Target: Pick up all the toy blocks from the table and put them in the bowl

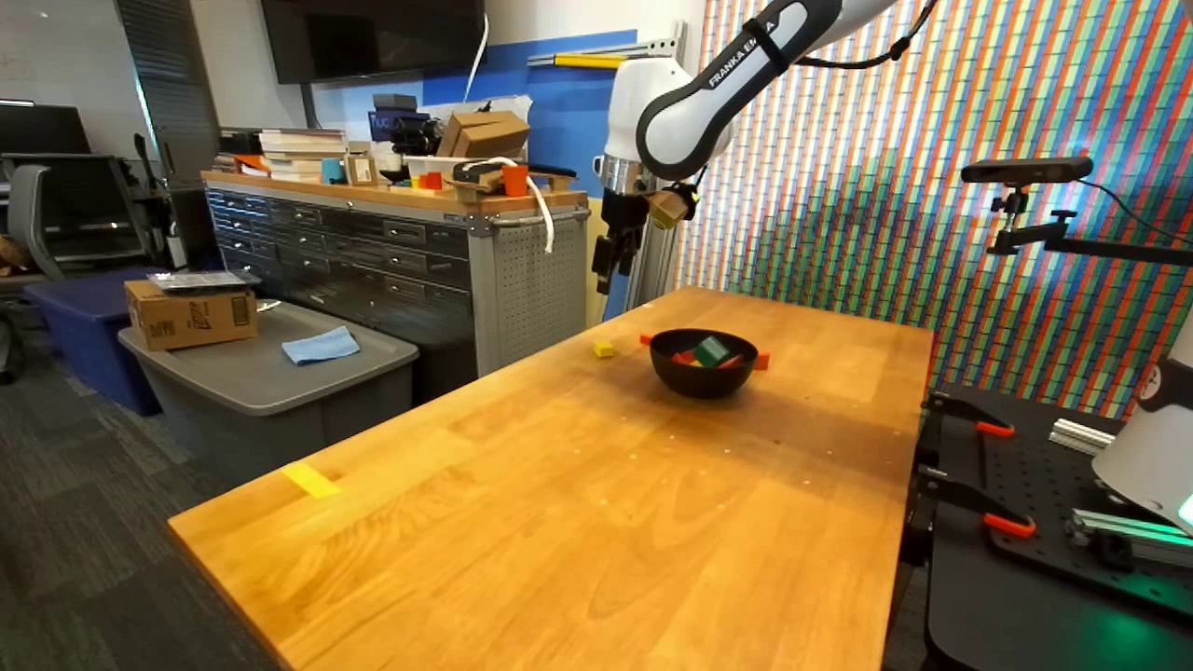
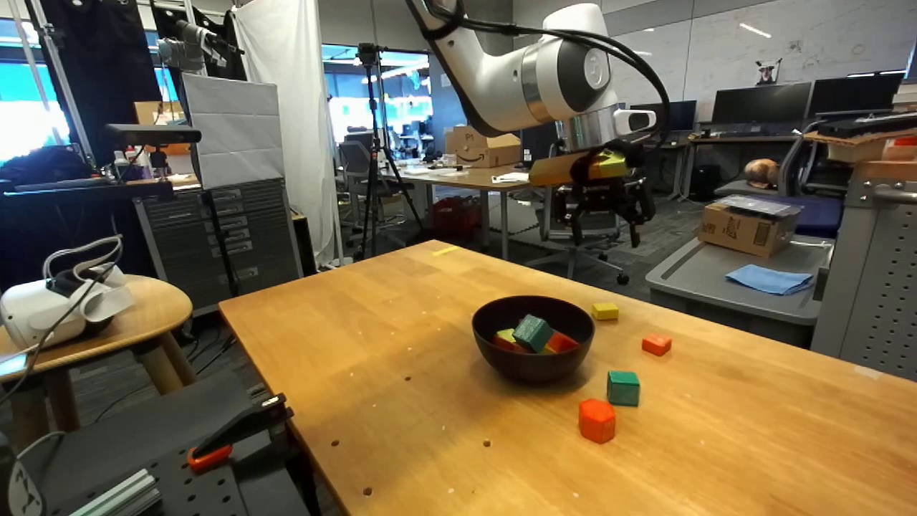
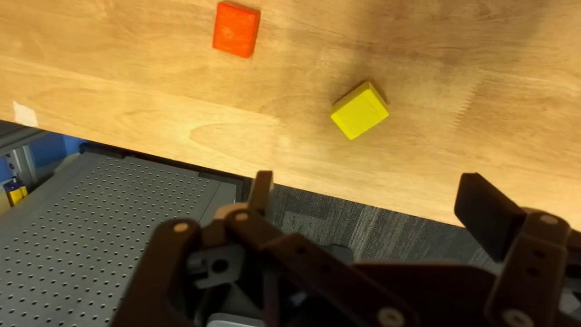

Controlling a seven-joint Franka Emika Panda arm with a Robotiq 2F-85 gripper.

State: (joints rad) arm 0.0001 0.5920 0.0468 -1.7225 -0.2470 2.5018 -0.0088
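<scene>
Black bowl (image 2: 530, 367) partly loaded: green block (image 2: 534, 332) tilted on top, red pieces (image 2: 563, 342) and a yellow bit (image 2: 506, 335) around it, count hidden. So some are in; I'd call it roughly midway, no better than that. Four left that I can see, all on the desk (image 2: 752, 430) near the bowl, none touching it: yellow block (image 2: 605, 311), flat red block (image 2: 656, 344), green cube (image 2: 623, 388), chunky red block (image 2: 597, 420). My fingers (image 3: 485, 218) are wide apart, nothing between them, higher than the bowl and off to its yellow-block side. Looks: yellow block is rectangular, plain, lying flat. Flat red block is low, squarish. Green cube sits level. Chunky red block has a six-sided outline; can't tell if prism or cube seen corner-on.
</scene>
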